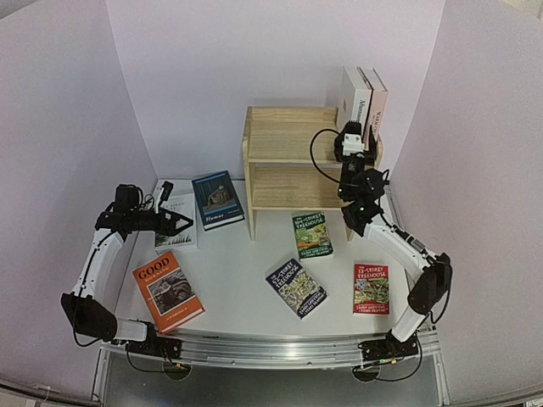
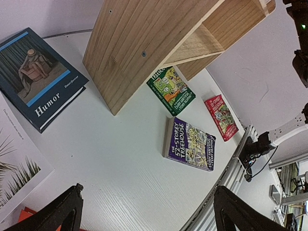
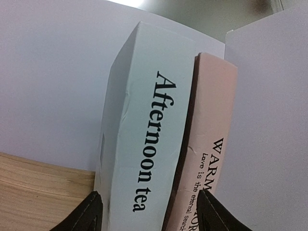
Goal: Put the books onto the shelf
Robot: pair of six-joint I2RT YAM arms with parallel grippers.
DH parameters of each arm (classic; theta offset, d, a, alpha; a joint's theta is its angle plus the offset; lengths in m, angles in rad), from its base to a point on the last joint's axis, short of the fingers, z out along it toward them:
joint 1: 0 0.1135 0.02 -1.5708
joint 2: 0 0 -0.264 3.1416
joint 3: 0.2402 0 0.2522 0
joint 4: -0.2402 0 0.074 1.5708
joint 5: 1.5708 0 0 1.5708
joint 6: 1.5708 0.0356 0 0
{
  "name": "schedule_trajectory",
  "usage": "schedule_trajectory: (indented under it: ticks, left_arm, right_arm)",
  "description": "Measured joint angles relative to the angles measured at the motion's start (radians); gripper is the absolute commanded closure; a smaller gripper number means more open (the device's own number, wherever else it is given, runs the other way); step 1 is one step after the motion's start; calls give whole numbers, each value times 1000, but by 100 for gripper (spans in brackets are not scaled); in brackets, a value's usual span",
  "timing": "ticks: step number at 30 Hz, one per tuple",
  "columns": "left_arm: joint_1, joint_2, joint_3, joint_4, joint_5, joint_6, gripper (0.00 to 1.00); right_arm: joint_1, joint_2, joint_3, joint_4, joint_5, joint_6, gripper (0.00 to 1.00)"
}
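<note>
The shelf (image 1: pixel 288 161) stood at the table's twelve o'clock. Two upright books, one white (image 1: pixel 354 97) and one pink (image 1: pixel 376 100), rested on the top at its one o'clock corner, with the right gripper (image 1: pixel 356 136) close against them. Humor (image 1: pixel 218 199) lay at ten o'clock. At its nine o'clock was a white-covered book (image 1: pixel 180 242), under the spread left gripper (image 1: pixel 182 223). GOOD (image 1: pixel 167 291) lay at eight, the green Treehouse (image 1: pixel 312 235) near centre, the dark Treehouse (image 1: pixel 296 287) at six and the red Treehouse (image 1: pixel 371 288) at four.

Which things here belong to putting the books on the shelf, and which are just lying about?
Job: shelf; Humor book; GOOD book; white book; green Treehouse; dark Treehouse; red Treehouse; Afternoon tea and pink-spined book on the shelf top.
Lying about: mounting rail; cables.
</note>
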State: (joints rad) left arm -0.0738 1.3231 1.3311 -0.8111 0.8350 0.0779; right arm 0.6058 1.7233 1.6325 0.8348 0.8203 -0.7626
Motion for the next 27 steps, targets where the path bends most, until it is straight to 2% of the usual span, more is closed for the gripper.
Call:
schedule_trajectory:
  ticks: [7, 13, 19, 23, 27]
  left_arm:
    - [0, 33, 7, -98, -60, 84, 0]
    - [0, 191, 56, -256, -258, 219, 0]
    - [26, 289, 59, -396, -410, 394, 0]
    - [143, 367, 64, -469, -484, 498, 0]
    - [280, 439, 52, -443, -596, 580, 0]
  right_arm:
    - [52, -51, -57, -34, -5, 3, 32]
    - [106, -123, -58, -162, -25, 41, 32]
    - [129, -259, -53, -552, -171, 289, 32]
    - [129, -330, -58, -772, -282, 461, 32]
    - [129, -373, -116, -895, -399, 610, 32]
